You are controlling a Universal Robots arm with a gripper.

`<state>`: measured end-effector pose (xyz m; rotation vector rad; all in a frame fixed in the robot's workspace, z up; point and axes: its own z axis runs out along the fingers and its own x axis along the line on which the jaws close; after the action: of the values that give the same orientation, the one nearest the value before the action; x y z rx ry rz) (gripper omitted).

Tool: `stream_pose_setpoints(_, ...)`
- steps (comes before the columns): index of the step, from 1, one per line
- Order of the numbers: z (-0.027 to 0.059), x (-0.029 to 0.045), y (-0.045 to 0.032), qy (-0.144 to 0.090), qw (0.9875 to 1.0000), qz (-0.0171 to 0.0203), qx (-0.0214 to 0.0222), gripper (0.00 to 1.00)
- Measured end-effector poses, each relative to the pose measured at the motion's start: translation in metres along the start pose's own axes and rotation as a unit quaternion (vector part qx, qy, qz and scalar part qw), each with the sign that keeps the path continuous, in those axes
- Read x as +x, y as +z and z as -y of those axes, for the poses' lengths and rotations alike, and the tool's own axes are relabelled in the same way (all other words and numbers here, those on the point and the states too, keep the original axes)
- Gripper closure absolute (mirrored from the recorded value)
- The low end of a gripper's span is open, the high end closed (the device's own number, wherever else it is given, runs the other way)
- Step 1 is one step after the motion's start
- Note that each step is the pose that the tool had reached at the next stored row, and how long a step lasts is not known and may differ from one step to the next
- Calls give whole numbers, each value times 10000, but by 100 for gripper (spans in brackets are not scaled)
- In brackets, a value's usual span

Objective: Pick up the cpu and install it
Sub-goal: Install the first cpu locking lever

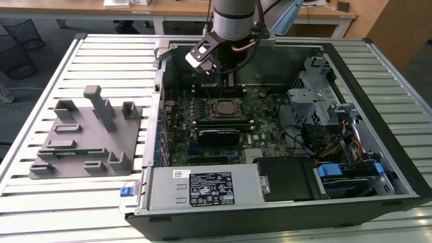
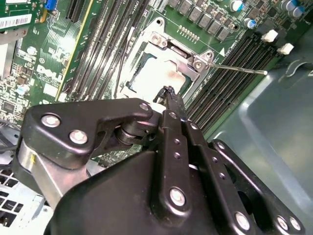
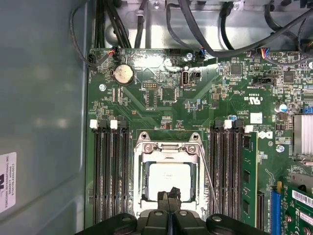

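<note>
The cpu (image 3: 169,177) lies flat in the motherboard socket, its pale silvery top showing inside the metal socket frame (image 3: 168,147). It also shows in the second wrist view as the cpu (image 2: 155,81), and in the exterior view as the cpu (image 1: 221,108) in the middle of the board. My gripper (image 3: 168,195) hangs just above one edge of the chip, shut, with nothing between its black fingers. The gripper (image 2: 168,92) has its tips pressed together over the chip's rim. The gripper (image 1: 228,83) reaches down into the open case from the back.
Memory slots (image 3: 110,171) flank the socket, and a thin socket lever (image 2: 239,69) sticks out beside it. A grey fixture block (image 1: 88,134) lies on the slatted table at the exterior view's left. The power supply (image 1: 202,187) and drive cage (image 1: 317,101) crowd the case.
</note>
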<state>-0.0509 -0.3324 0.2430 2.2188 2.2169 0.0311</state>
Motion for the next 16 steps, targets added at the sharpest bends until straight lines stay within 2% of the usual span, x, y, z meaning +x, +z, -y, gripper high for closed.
stream_pose_setpoints(4,0,0,1,-303,9995,-5,4,89)
stream_pose_setpoints(8,0,0,3,-662,9978,-11,8,89)
stream_pose_setpoints(12,0,0,6,-1028,9947,-17,12,89)
stream_pose_setpoints(16,0,0,9,-1385,9904,-23,18,89)
